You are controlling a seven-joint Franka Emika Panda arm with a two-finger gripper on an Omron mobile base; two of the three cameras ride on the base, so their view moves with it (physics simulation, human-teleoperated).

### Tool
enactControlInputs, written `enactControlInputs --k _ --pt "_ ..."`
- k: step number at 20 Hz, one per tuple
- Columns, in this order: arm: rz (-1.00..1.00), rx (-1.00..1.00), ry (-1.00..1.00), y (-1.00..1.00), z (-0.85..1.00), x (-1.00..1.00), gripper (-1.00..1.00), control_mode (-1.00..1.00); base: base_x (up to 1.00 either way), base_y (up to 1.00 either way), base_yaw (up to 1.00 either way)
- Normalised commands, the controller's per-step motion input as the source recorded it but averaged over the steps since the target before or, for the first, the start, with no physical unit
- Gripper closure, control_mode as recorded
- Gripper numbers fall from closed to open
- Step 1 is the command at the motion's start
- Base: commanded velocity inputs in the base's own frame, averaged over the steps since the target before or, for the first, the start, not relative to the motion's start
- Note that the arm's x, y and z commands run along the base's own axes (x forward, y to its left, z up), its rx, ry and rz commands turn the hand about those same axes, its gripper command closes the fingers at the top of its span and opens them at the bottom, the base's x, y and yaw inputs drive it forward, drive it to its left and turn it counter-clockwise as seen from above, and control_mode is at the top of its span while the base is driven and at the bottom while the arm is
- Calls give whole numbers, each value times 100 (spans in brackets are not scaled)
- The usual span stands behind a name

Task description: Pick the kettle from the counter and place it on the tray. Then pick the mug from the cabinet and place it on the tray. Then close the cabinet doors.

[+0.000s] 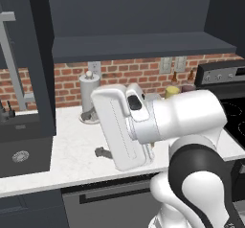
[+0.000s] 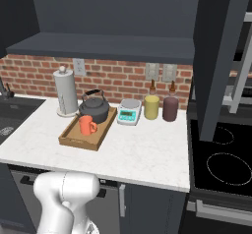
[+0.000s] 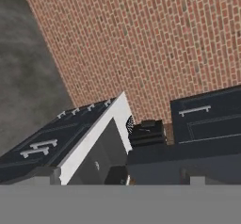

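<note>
The dark grey kettle (image 2: pixel 94 109) stands at the far end of the wooden tray (image 2: pixel 78 140) on the white counter (image 2: pixel 142 154). The orange-red mug (image 2: pixel 87 126) stands on the tray just in front of the kettle. Above, the dark cabinet (image 2: pixel 108 12) is open. One cabinet door (image 2: pixel 216 56) juts out on the right with its silver handle (image 2: pixel 242 75), the other door (image 1: pixel 40 64) on the left. My gripper (image 3: pixel 120 177) is open with nothing between its fingertips (image 3: pixel 44 175). It is raised and faces a brick wall and distant cabinets.
A paper-towel roll (image 2: pixel 65 91) stands left of the tray. A white scale (image 2: pixel 129 112), a yellow-green bottle (image 2: pixel 151 106) and a maroon bottle (image 2: pixel 171 108) line the wall to its right. The stove (image 2: pixel 221 164) is at right, the sink (image 2: pixel 10 120) at left.
</note>
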Motion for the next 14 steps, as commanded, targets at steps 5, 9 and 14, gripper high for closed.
enactControlInputs --k 5,9,14 --pt "4 -1 -1 22 19 -2 -100 -100 0 0 0" --pt "2 -4 -3 22 16 0 -100 -100 0 0 0" --pt "0 -2 -3 26 4 7 -100 -100 0 0 0"
